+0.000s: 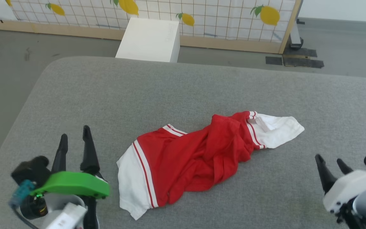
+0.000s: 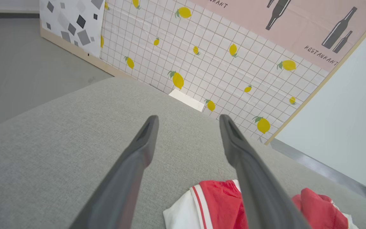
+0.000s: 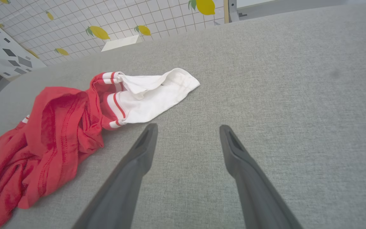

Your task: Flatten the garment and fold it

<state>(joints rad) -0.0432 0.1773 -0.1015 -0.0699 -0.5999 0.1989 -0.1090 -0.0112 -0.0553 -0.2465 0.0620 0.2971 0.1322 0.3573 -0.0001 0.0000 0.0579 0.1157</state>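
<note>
Garment: red jersey shirt with white short sleeves and red-white striped trim (image 1: 199,156), lying crumpled on the table, lower centre of the head view and running up toward the right.
Its shape: pretty messy tbh. One white sleeve sits at the lower-left end, the other at the upper-right end, and the red body is bunched and twisted between them.
Table: big grey fabric-covered top with rounded corners (image 1: 106,95); the shirt lies straight on it.
Left gripper: two long dark fingers under a green cover (image 1: 75,131), lower left of the head view. Jaws are spread apart with nothing between them. It's just left of the nearer white sleeve, not touching it. In its wrist view, the sleeve and some red cloth show at the bottom edge, partly behind one finger.
Right gripper: dark fingers on a white housing (image 1: 329,158), lower right corner of the head view. Also wide apart and empty, clear of the shirt's upper-right sleeve.
Background: white box (image 1: 151,38) on the grey floor past the table's far edge, in front of a wood-framed grid panel printed with yellow lemons (image 1: 227,19).
</note>
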